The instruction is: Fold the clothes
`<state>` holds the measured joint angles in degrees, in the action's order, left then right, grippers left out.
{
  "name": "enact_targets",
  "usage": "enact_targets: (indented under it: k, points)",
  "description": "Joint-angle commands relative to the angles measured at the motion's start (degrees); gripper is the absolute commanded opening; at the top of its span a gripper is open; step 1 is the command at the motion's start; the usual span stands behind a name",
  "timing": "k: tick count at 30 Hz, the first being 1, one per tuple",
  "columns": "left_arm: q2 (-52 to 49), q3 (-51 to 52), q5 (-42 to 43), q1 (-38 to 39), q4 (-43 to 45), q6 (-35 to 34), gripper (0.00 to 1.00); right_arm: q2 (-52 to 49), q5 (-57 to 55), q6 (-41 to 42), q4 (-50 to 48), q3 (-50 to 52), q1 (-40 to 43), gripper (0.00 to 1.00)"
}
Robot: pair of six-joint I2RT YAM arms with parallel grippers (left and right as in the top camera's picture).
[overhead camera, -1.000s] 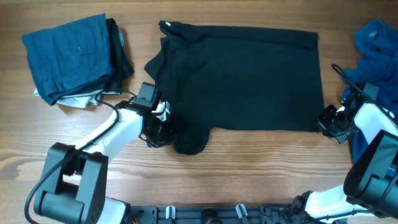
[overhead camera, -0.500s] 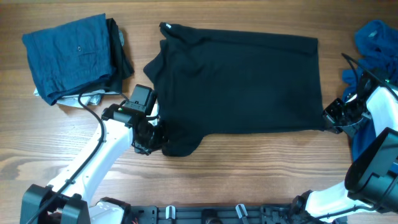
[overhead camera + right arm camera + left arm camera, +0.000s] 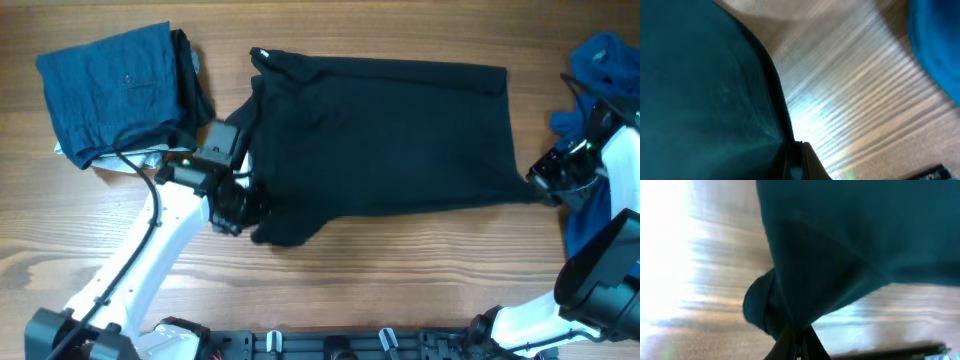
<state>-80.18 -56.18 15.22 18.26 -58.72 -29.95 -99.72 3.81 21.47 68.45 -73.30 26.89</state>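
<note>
The black shirt (image 3: 380,135) lies spread across the middle of the wooden table (image 3: 400,280), collar toward the upper left, with a folded blue garment (image 3: 105,90) in the upper left corner and a crumpled blue garment (image 3: 605,60) at the right edge. My left gripper (image 3: 245,208) is clamped on the shirt's bunched lower left corner, and my right gripper (image 3: 537,182) is pinched on its lower right corner; in both wrist views I see dark fabric caught between closed fingertips.
</note>
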Motion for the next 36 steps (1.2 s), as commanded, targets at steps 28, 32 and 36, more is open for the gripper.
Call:
enact_targets:
  k: [28, 32, 36]
  points:
    - [-19.9, -6.8, -14.1, -1.3, 38.6, 5.2, 0.04, -16.8, -2.9, -3.1, -31.1, -5.1, -11.0, 0.20]
    - [-19.9, -6.8, -16.9, -1.3, 39.9, 5.2, 0.04, -16.8, -2.9, -3.5, -33.3, -5.1, -11.0, 0.37]
    - [-19.9, -6.8, -17.3, -1.3, 40.0, 5.2, 0.08, -16.8, -2.4, -6.0, -34.7, -5.1, -11.0, 0.52]
